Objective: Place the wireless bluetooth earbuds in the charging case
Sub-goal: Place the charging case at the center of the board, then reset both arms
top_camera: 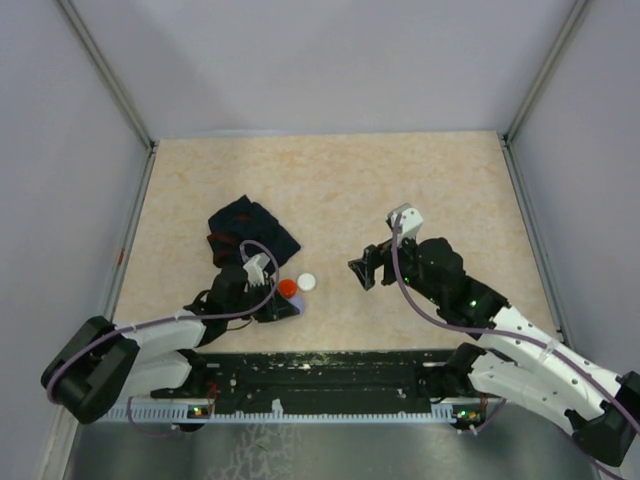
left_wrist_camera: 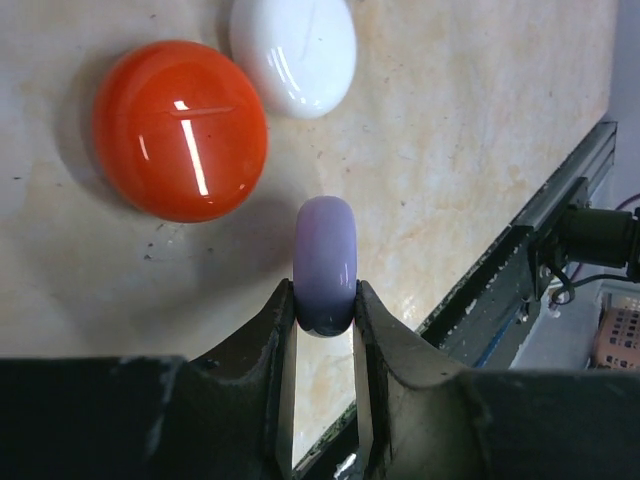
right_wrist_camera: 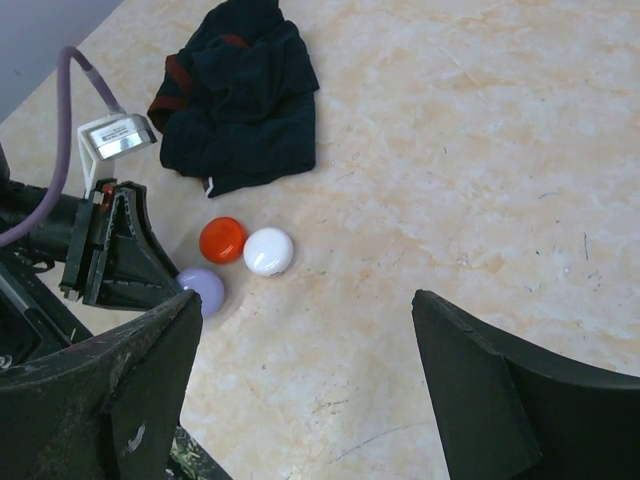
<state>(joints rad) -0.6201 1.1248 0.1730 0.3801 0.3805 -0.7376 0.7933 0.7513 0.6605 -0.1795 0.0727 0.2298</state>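
Three round closed cases lie near the front of the table: red (top_camera: 287, 288), white (top_camera: 306, 282) and lavender (top_camera: 297, 308). My left gripper (left_wrist_camera: 326, 300) is shut on the lavender case (left_wrist_camera: 326, 265), gripping its two flat faces so it is held tilted just in front of the red case (left_wrist_camera: 180, 130) and white case (left_wrist_camera: 294, 55). My right gripper (top_camera: 362, 272) is open and empty, hovering to the right of the cases. From the right wrist I see its fingers wide apart (right_wrist_camera: 305, 300) and the lavender case (right_wrist_camera: 203, 290). No earbuds are in view.
A crumpled dark cloth (top_camera: 250, 232) with red trim lies just behind the left gripper, also showing in the right wrist view (right_wrist_camera: 240, 100). The black rail along the table's front edge (top_camera: 330, 372) runs close below the cases. Grey walls enclose the table.
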